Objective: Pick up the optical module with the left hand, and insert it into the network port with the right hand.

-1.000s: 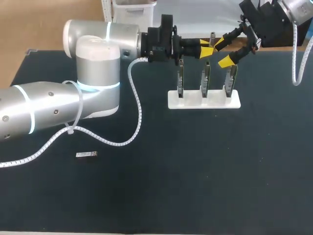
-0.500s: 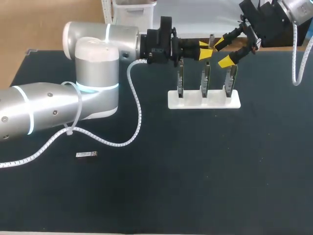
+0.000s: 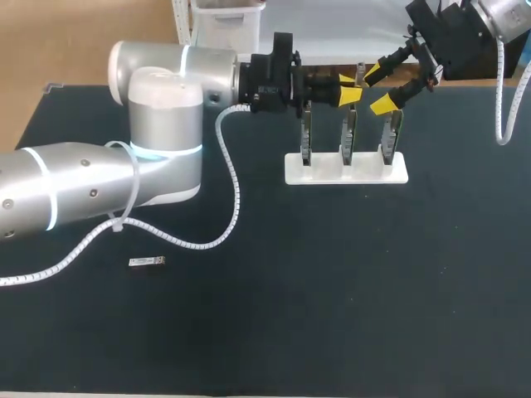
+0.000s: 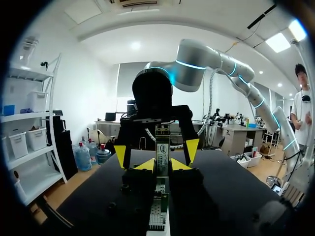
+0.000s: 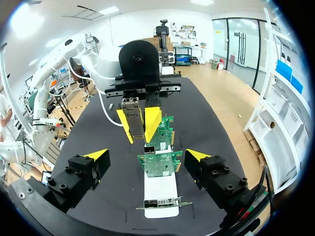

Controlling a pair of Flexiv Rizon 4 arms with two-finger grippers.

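My left gripper [image 3: 348,88] hangs above the back of the table, shut on a small metal optical module [image 3: 358,76]. In the left wrist view the module [image 4: 162,148] stands between the yellow fingertips [image 4: 179,164]. My right gripper [image 3: 380,87] faces it from the right, open, its tips on either side of the module's end without touching. In the right wrist view the held module [image 5: 132,118] is just ahead of my open right gripper [image 5: 147,155]. Below both stand three upright network cards [image 3: 349,133] on a white base [image 3: 365,172]. A second module [image 3: 147,262] lies on the mat at front left.
The black mat [image 3: 348,282] covers the table. My left arm's white cable [image 3: 230,178] loops down over the mat near the loose module. In the right wrist view the cards [image 5: 160,147] and white base [image 5: 160,194] sit directly under the two grippers.
My left arm has shifted slightly toward the front with the module still in its gripper. The right arm has stayed where it was, jaws open.
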